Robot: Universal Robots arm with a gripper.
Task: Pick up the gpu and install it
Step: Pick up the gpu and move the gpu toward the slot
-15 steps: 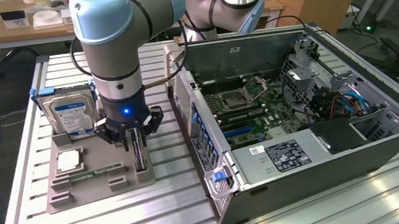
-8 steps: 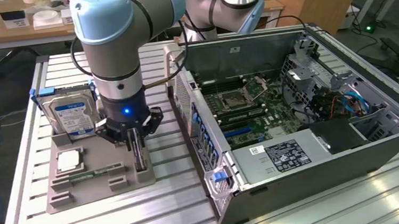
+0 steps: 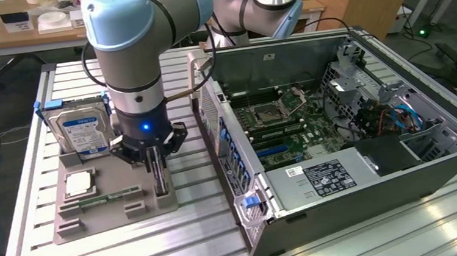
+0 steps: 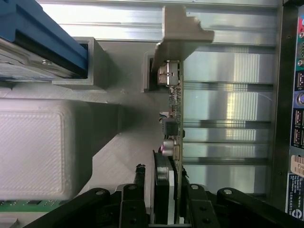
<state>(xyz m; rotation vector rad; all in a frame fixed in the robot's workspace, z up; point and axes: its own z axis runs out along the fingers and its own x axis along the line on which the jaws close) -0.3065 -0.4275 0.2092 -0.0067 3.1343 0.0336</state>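
Ribbed aluminium slats, bright and reflective, form the table point(image 3: 140, 251) that carries everything. Beside the tray point(image 3: 97, 222), on the exterior view's right, lies the biggest object – an open dark metal computer case point(image 3: 428, 173), its green motherboard, cables and perforated drive cages exposed. Over the tray stands the robot arm point(image 3: 128, 44), smooth pale-blue caps on thick grey cylindrical links, with a blue light glowing at the wrist. The tray itself is a flat matte-grey slab of printed plastic, finely layered in texture, with blocky raised slots. At the tray's far end a silver hard drive point(image 3: 82, 130) with a blue-and-white label stands upright in a blue frame. The gpu point(image 3: 161, 183) stands on its thin edge in a slot on the tray's side nearest the case; in the wrist view the gpu point(image 4: 175, 109) is a slim board studded with small components, ending in a stepped pale metal bracket point(image 4: 183, 28). The gripper point(image 3: 156, 162), black and angular, straddles the card, and up close the fingers stand open on either side of it – not yet closed on the seated card. A square metallic processor point(image 3: 79, 184) and a narrow green memory stick point(image 3: 104, 200) rest in the tray's near half.
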